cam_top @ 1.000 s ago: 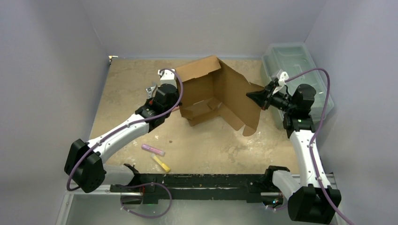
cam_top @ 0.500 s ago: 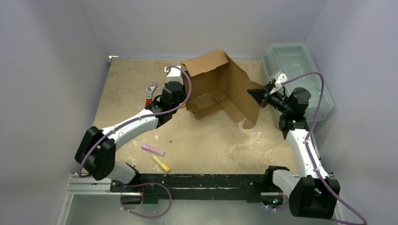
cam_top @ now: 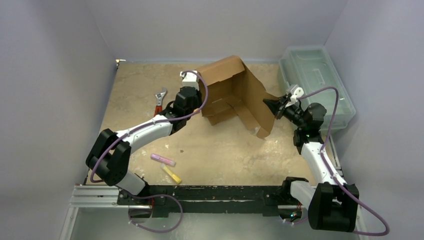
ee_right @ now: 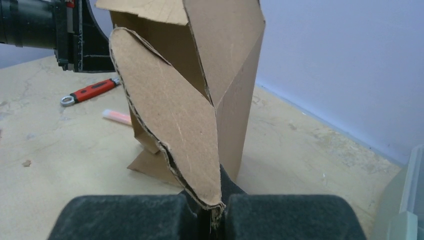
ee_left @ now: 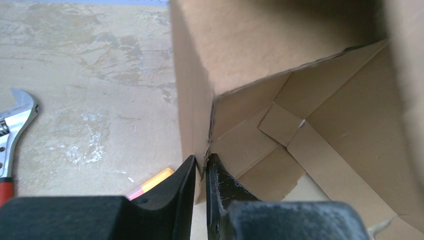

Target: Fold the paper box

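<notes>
Tan tabletop (cam_top: pixel 220 155) carries paper box (cam_top: pixel 235 90) between wrench (cam_top: pixel 160 97) and green bin (cam_top: pixel 315 70).

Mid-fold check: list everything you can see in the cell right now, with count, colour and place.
brown cardboard die-cut box: one, brown, far centre of the table, partly folded and standing open
translucent pale-green plastic bin: one, pale green, far right corner
red-handled silver adjustable wrench: one, red and silver, left of the box
pink marker-like stick: one, pink, near left of centre
yellow marker-like stick: one, yellow, just nearer than the pink one
mottled tan table: one, tan, under everything
black rail: one, black, near edge
left gripper: one, black, slightly open and opening around the box's left wall edge
right gripper: one, black, shut on the box's right flap
</notes>
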### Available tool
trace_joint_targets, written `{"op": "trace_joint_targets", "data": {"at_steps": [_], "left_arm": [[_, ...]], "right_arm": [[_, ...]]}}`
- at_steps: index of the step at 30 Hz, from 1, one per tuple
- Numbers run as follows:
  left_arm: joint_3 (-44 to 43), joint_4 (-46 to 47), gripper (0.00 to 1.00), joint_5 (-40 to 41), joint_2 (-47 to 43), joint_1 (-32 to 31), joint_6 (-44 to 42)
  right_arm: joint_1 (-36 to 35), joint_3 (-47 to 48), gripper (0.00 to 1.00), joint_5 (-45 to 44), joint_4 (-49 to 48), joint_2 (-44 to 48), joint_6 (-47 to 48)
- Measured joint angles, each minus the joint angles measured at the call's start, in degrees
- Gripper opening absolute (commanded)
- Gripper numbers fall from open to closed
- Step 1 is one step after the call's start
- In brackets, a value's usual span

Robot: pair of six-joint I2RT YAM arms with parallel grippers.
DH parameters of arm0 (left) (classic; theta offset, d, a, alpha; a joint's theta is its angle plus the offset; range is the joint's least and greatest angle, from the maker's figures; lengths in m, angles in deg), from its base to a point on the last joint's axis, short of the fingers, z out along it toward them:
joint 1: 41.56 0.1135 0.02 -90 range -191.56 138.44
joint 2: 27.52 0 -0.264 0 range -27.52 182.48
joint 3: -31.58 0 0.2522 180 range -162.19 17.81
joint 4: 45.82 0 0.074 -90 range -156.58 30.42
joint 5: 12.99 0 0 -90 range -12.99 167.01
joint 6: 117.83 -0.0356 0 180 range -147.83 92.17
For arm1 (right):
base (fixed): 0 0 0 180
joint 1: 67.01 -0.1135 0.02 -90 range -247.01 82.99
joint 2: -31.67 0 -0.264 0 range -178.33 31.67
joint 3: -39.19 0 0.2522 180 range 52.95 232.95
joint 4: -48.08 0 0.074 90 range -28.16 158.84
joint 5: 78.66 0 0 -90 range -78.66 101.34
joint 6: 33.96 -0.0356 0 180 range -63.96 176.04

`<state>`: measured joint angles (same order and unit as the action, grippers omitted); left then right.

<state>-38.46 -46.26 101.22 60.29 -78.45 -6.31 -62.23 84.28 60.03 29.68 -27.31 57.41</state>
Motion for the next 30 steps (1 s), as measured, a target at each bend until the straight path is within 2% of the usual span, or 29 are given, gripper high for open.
{"op": "trace_joint_targets", "data": {"at_steps": [7, 16, 22, 30], "left_arm": [[-0.7, 0.8, 0.19, -7.5, 0.2, 1.9, 3.0], [-0.7, 1.5, 0.39, -18.3, 0.5, 4.5, 9.0], [0.0, 2.1, 0.46, -25.5, -0.1, 6.3, 11.2], [3.3, 2.0, 0.48, -32.5, -4.0, 9.0, 12.5]], "right_arm": [[0.0, -0.8, 0.00, -1.4, -0.8, -0.1, 0.3], [0.1, -0.9, 0.00, -3.2, -0.8, -1.4, 1.4], [0.1, -0.9, 0.00, -4.5, -0.7, -2.3, 1.8], [0.1, -0.9, 0.00, -5.8, -0.5, -2.6, 2.1]]}}
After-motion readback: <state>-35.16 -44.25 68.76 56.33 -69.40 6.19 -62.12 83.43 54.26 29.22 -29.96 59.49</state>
